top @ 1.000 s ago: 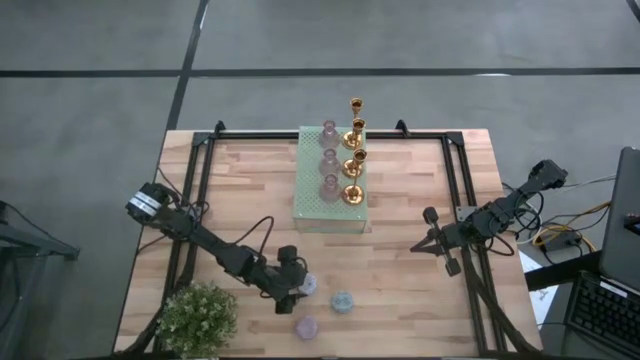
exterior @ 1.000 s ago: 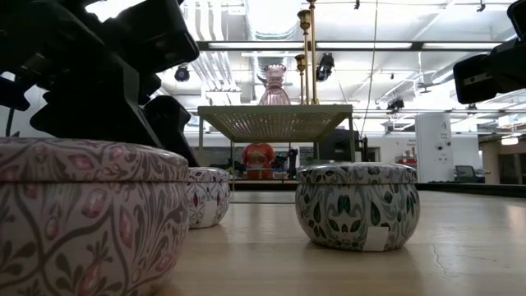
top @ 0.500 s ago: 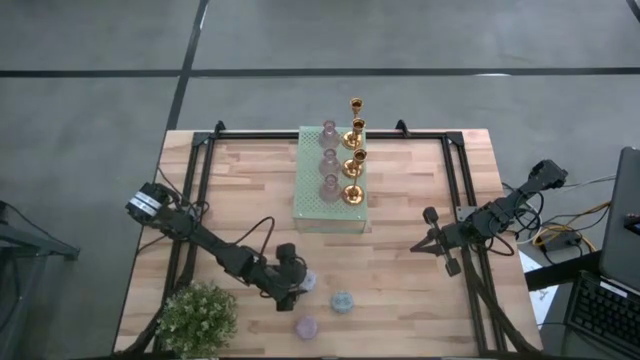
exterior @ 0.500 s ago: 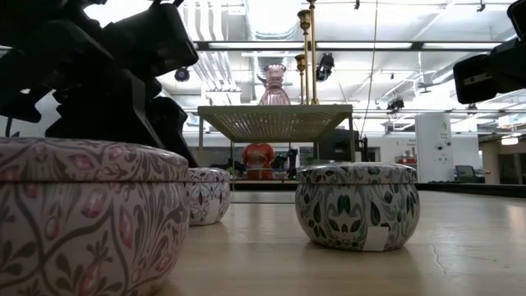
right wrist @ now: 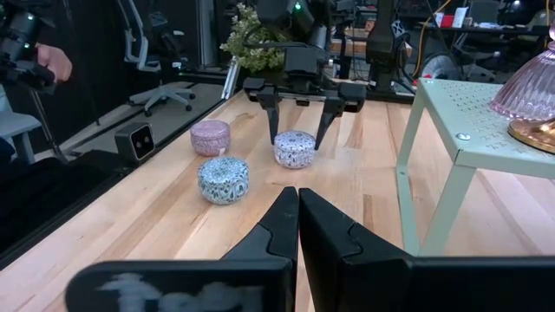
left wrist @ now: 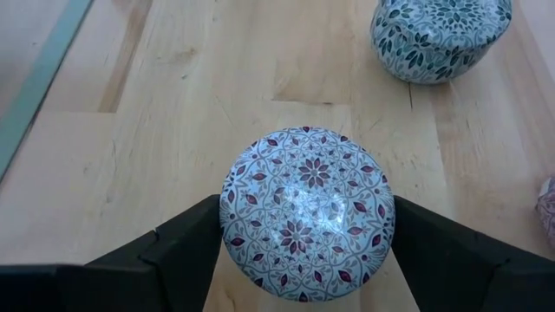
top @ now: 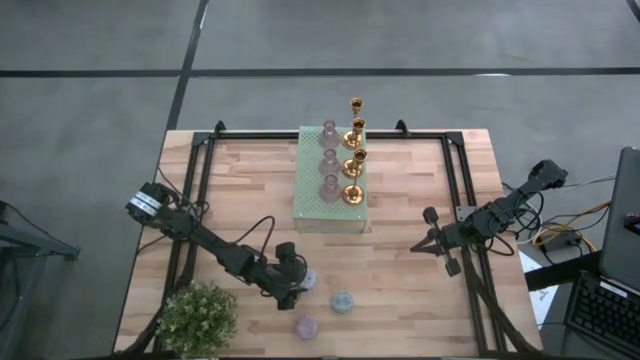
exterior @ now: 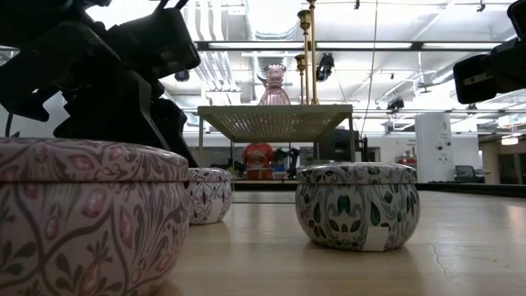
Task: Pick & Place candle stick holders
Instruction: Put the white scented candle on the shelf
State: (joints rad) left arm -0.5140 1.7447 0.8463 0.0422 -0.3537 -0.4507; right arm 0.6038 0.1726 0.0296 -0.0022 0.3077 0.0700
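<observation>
Three squat round candle stick holders stand on their bases near the table's front edge: a lilac-patterned one [top: 303, 283], a blue-green one [top: 342, 301] and a pink one [top: 306, 327]. My left gripper [top: 298, 287] is closed around the lilac holder [left wrist: 305, 212]. Gold holders [top: 353, 150] and pink glass ones [top: 328, 160] stand on the pale green block [top: 330, 205]. My right gripper [right wrist: 297, 195] waits shut above the table's right side [top: 416, 246]. My left gripper has one finger [left wrist: 195, 243] against the lilac holder's round wall [left wrist: 227, 227] and the other finger [left wrist: 416, 247] against the opposite side. The fingers slant down from the table's left. The holder stands upright with its base on the table.
A leafy potted plant [top: 197, 315] stands at the near left corner, close in front of my left arm. The blue-green holder [left wrist: 438, 35] is a short way right of the held one. Bare wood lies between the block and the holders.
</observation>
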